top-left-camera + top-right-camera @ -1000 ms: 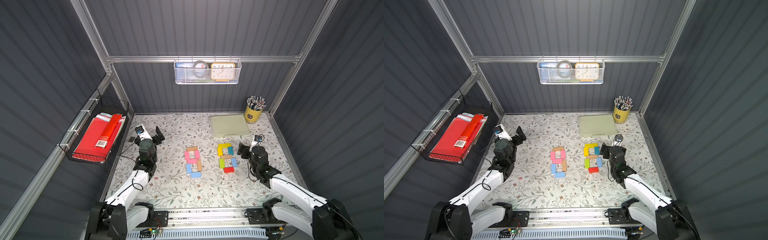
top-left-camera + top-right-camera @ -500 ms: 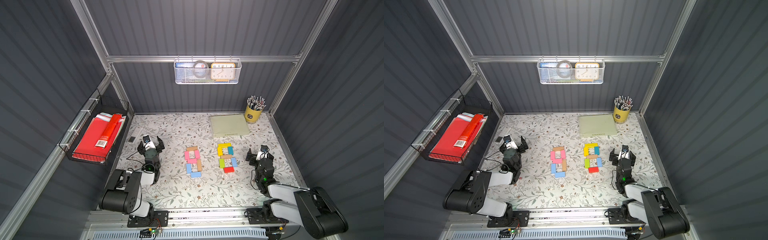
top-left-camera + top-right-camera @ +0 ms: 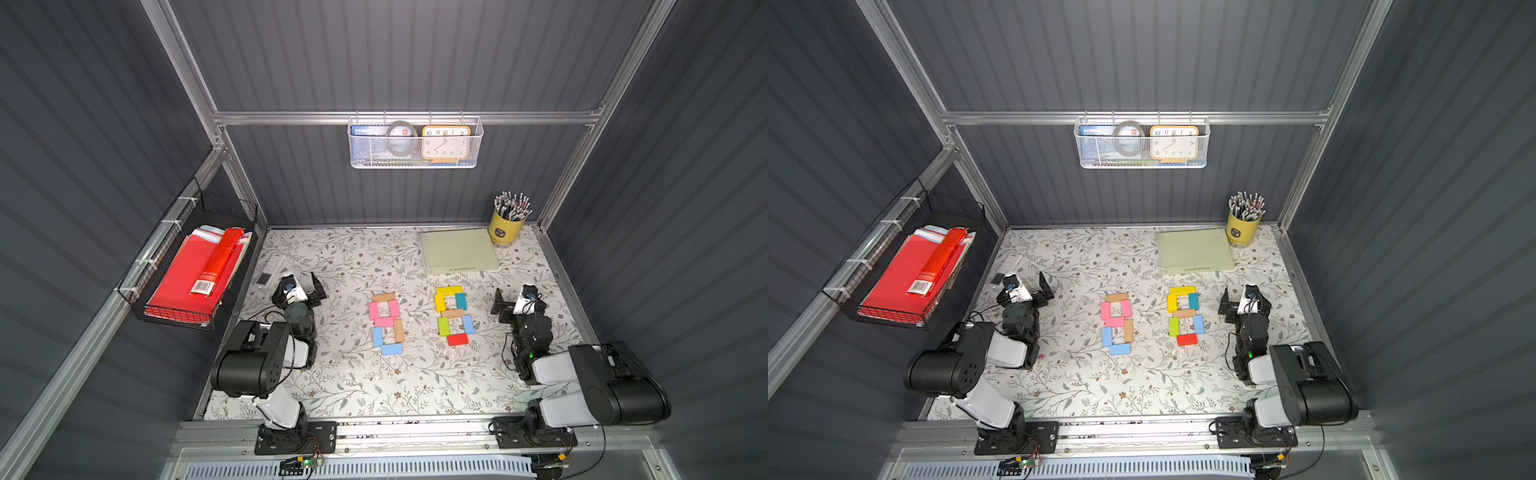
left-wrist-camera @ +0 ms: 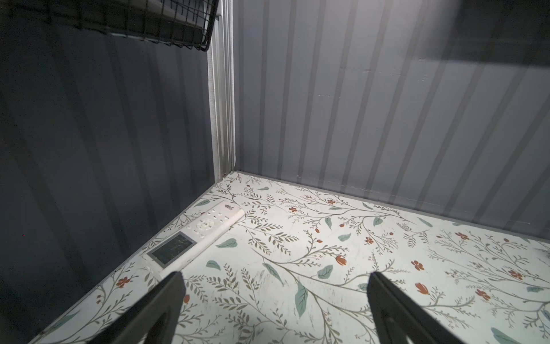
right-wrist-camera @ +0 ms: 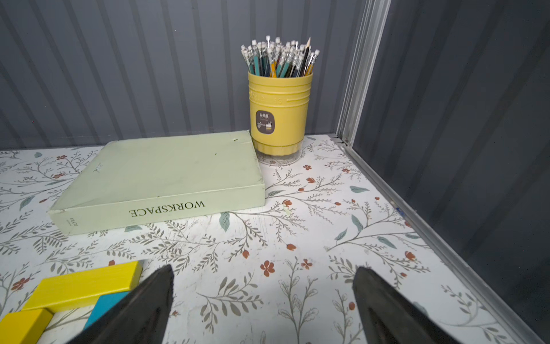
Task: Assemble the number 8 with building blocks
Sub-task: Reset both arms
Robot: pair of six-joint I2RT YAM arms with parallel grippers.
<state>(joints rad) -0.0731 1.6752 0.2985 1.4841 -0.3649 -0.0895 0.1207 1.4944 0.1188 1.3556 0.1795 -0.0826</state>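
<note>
Two 8s of building blocks [image 3: 384, 322] lie flat mid-tabletop [image 3: 353, 386], side by side with a gap between. Far left: left gripper [image 4: 275, 275] raised by the side wall, jaws wide apart, empty, white remote [image 4: 196, 235] just ahead; well apart from the pink/blue/tan 8 [image 3: 1115, 322]. Next: yellow/green/blue/red/tan 8 [image 3: 1183, 313]. Far right: right gripper [image 5: 264, 269], jaws wide apart, empty, near that 8's far end, not touching; its top yellow block [image 5: 86, 281] shows beside one finger. green book [image 5: 166, 172] and pencil cup [image 5: 279, 119] ahead.
</note>
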